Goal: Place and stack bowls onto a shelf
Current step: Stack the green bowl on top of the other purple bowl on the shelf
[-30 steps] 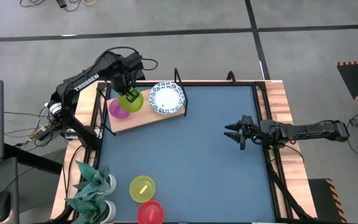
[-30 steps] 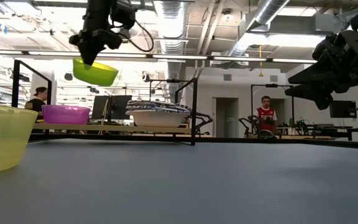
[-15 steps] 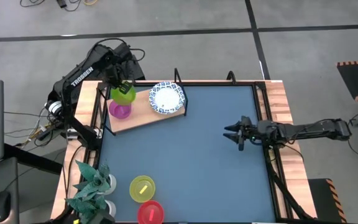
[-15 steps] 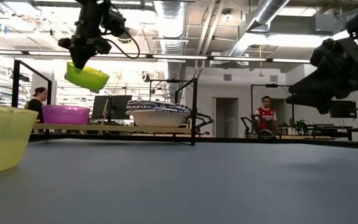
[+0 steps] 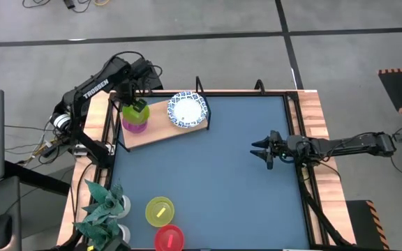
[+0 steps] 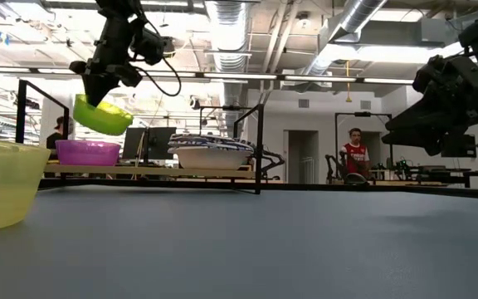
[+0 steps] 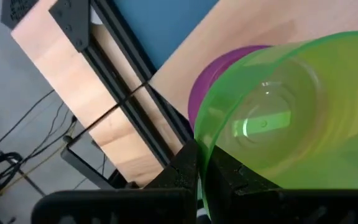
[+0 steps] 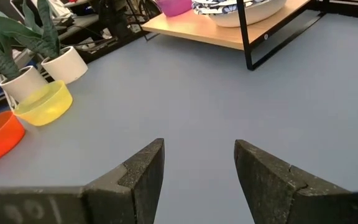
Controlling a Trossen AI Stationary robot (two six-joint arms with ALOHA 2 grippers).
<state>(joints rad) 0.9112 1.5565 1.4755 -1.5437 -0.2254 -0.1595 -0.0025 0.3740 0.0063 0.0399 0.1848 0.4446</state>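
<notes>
1. High view: we see the left gripper (image 5: 134,104) clamped on the green bowl (image 5: 136,109), directly over the purple bowl (image 5: 135,124) on the shelf (image 5: 159,131). The right gripper (image 5: 267,150) waits over the table, well apart.
2. Low view: the green bowl hangs tilted, not yet touching the purple one beneath.
3. Left wrist view: fingers (image 7: 188,168) pinch the green rim.
4. Right wrist view: jaws apart, holding nothing.
5. We judge this the stacking step; next comes levelling, lowering, release.

purple bowl (image 5: 134,125) mostly covered from above by the green bowl (image 5: 136,109), yellow bowl (image 6: 2,183) cut off at the low view's edge, white bowls' (image 6: 214,153) count untellable
</notes>
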